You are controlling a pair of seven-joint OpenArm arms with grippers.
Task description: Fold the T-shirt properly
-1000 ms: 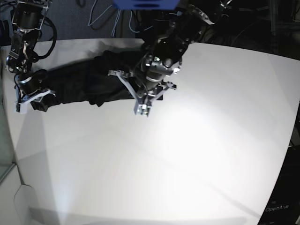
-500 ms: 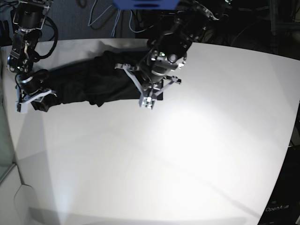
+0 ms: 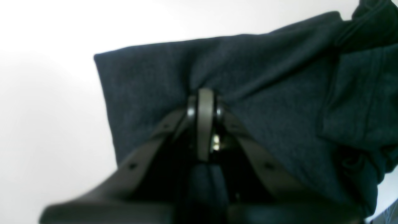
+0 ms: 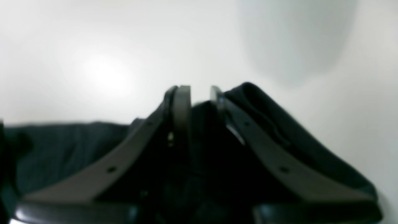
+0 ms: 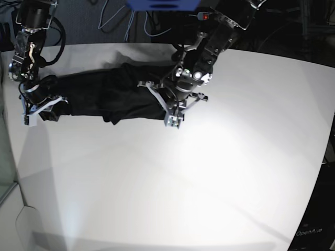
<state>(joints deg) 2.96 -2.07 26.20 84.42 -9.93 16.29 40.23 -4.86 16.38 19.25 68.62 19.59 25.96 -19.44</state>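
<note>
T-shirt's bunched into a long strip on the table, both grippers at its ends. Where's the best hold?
Grip the T-shirt at its two ends, coming in low along the white table. The strip lies flat, so only the edge layers can be pinched. The left gripper is shut on one end's fold; the right gripper pinches the other.

The near and right worktop [image 5: 209, 178] lies bare and passable; the T-shirt [image 5: 115, 94] spans the far left, cables [image 5: 112, 18] hang beyond.
</note>
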